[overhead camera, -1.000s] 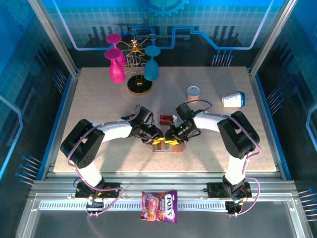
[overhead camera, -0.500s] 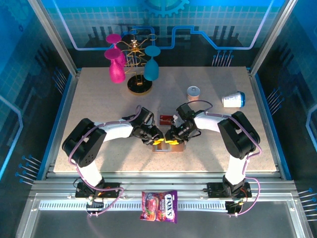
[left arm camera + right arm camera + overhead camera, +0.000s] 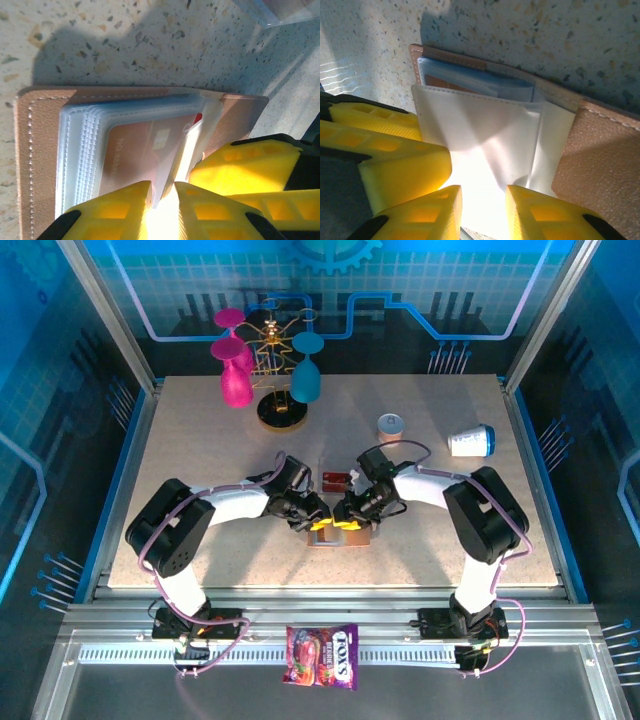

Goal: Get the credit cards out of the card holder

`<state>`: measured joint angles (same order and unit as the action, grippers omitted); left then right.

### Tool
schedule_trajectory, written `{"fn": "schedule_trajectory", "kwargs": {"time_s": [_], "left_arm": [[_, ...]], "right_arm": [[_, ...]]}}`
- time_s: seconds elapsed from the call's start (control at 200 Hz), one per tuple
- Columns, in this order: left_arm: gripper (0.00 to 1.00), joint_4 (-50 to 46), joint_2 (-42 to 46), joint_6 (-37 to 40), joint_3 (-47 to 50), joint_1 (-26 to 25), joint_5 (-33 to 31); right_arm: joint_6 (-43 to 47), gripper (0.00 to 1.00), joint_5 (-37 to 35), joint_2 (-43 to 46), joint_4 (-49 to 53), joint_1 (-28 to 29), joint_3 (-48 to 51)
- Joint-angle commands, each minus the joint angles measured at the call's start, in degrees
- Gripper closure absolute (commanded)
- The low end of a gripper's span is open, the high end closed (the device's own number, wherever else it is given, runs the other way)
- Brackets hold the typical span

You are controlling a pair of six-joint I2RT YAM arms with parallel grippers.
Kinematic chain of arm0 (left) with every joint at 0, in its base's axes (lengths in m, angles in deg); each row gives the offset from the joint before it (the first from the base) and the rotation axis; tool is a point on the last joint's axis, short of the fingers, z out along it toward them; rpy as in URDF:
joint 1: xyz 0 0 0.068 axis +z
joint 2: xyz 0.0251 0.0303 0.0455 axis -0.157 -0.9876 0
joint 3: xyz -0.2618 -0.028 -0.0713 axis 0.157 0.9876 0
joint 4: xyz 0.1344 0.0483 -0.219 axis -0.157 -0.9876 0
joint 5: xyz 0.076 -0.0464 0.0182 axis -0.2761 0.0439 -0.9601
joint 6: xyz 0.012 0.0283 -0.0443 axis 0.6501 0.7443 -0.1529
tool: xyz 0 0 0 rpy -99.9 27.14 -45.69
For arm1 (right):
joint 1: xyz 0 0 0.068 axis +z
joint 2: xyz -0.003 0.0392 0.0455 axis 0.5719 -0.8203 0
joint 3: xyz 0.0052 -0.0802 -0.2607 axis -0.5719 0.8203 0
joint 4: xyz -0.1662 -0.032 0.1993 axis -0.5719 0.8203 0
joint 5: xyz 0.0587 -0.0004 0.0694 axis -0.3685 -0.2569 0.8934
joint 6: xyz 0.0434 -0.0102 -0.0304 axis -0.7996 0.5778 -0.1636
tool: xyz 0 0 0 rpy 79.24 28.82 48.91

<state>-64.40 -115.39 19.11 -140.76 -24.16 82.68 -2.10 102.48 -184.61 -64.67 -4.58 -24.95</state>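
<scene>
At the near centre of the surface [image 3: 200, 440], the left end effector [image 3: 161, 192] and right end effector [image 3: 484, 195], both partly open, pinch the open tan card holder [image 3: 40, 150] by its clear pockets, a credit card [image 3: 135, 155] tucked inside.

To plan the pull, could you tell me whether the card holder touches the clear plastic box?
Apart: the left wrist view shows bare speckled table between the card holder and the clear plastic box.
</scene>
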Motion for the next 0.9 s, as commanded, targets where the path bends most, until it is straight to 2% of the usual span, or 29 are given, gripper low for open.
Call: {"fn": "schedule_trajectory", "kwargs": {"time_s": [0.0,0.22,0.64,0.896], "left_arm": [[0.80,0.7,-0.1,-0.8,-0.9,-0.4,1.7],[0.80,-0.8,1.0,-0.3,-2.4,-0.4,1.7],[0.73,-2.8,-0.4,1.3,-7.9,-0.7,3.3],[0.64,-2.2,-4.0,1.1,-11.1,-2.0,4.6]], "right_arm": [[-0.7,0.69,0.0,2.8,1.7,-0.8,0.3],[-0.5,0.69,-1.6,6.5,4.1,-1.7,-0.6],[1.3,0.69,-5.4,14.4,9.1,-5.8,-0.8],[1.5,0.69,-6.8,18.8,9.9,-8.6,1.2]]}}
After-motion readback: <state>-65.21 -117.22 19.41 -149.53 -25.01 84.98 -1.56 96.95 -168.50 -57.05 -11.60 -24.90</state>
